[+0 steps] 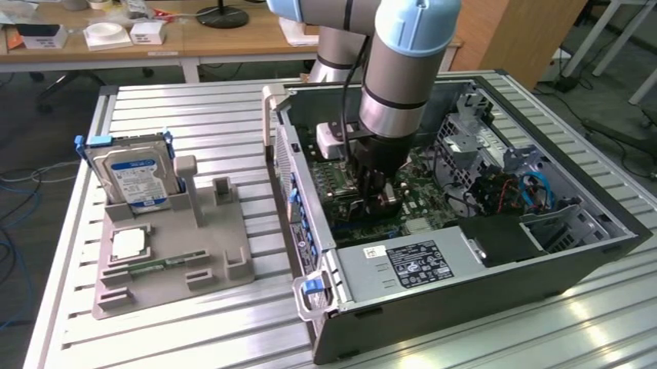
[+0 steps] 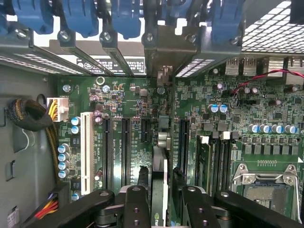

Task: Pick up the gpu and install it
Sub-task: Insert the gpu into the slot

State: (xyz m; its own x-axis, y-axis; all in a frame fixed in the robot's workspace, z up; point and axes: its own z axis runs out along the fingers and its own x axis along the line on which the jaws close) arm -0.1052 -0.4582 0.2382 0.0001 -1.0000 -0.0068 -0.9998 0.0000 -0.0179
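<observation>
The gpu (image 2: 160, 185) shows edge-on as a thin green card with a black block. It stands upright on the motherboard (image 2: 237, 109) in line with an expansion slot, and its end reaches toward the case's rear bracket openings. My gripper (image 2: 160, 199) straddles the card from above, with one black finger (image 2: 136, 204) on each side. A narrow gap shows between each finger and the card, so the jaws stand open. In the exterior view the gripper (image 1: 377, 201) reaches down inside the open computer case (image 1: 575, 254).
A grey fixture tray (image 1: 205, 261) at the exterior view's left holds a blue-labelled hard drive (image 1: 134, 177), a processor chip (image 1: 128, 244) and a memory stick (image 1: 154, 265). The power supply (image 1: 411, 265) and a drive cage with cables (image 1: 534, 192) crowd the case around the arm.
</observation>
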